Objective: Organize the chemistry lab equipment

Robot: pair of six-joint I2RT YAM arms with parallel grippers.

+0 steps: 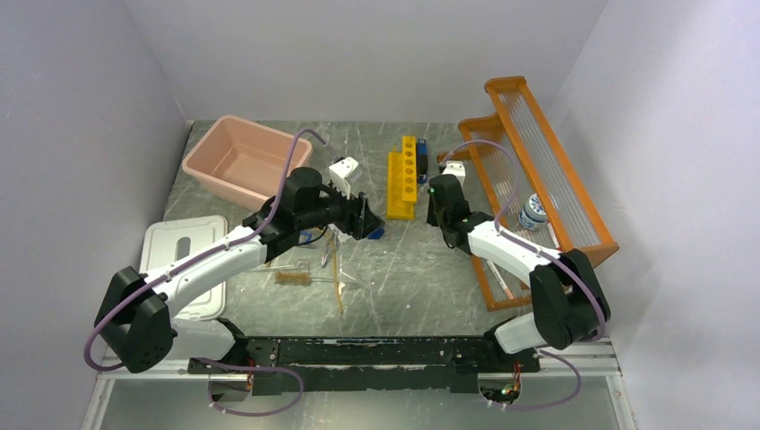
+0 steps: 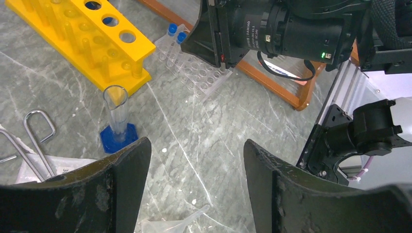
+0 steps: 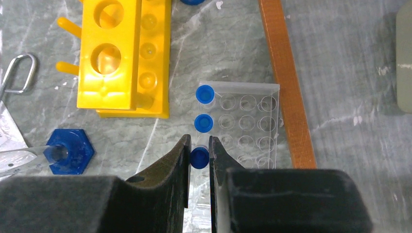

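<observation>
The right claw [image 3: 199, 148] nips a capped tube [image 3: 199, 158], two seated ones [image 3: 203, 123] just ahead, apparently to fill the rack [image 3: 252, 104]; left claw [image 2: 195, 148] gapes empty.

A chemistry-lab bench set inside plain white walls [image 1: 358, 54]: the grey marbled worktop [image 1: 421, 269] carries a yellow plastic test-tube rack [image 1: 402, 179], a clear graduated cylinder on a blue hexagonal base [image 2: 116, 121], and a clear plastic tray [image 3: 252, 121] of blue-capped clear vials [image 3: 205, 93].
</observation>
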